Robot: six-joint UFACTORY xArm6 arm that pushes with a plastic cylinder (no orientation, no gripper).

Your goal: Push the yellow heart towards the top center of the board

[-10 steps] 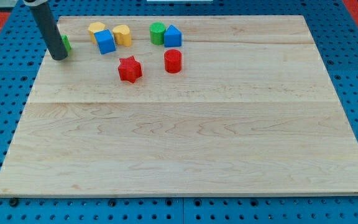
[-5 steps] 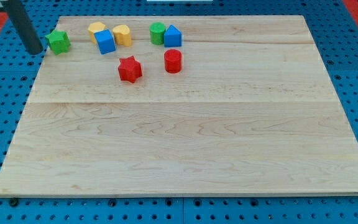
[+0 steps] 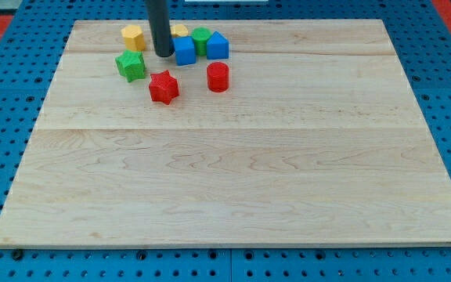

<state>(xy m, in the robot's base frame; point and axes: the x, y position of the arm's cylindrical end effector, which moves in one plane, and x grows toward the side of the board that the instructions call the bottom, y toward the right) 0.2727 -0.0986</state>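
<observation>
A yellow block, apparently the heart point(image 3: 180, 30), lies near the board's top edge, left of centre, partly hidden behind my rod. My tip point(image 3: 164, 54) rests just left of a blue block point(image 3: 184, 51) and below-left of that yellow block. It seems to touch the blue block. A second yellow block point(image 3: 132, 36) lies to the left of the rod. A green round block point(image 3: 200, 38) sits right of the heart, against the blue block.
A second blue block point(image 3: 218, 46) sits right of the green round one. A green star point(image 3: 131, 66) lies below the left yellow block. A red star point(image 3: 163, 87) and a red cylinder point(image 3: 218, 77) lie below the cluster. The wooden board point(image 3: 233, 180) sits on blue pegboard.
My tip has swung from the board's top left corner rightward into the cluster. The green star slid right and down. The blue block and the yellow heart moved right, up against the green round block.
</observation>
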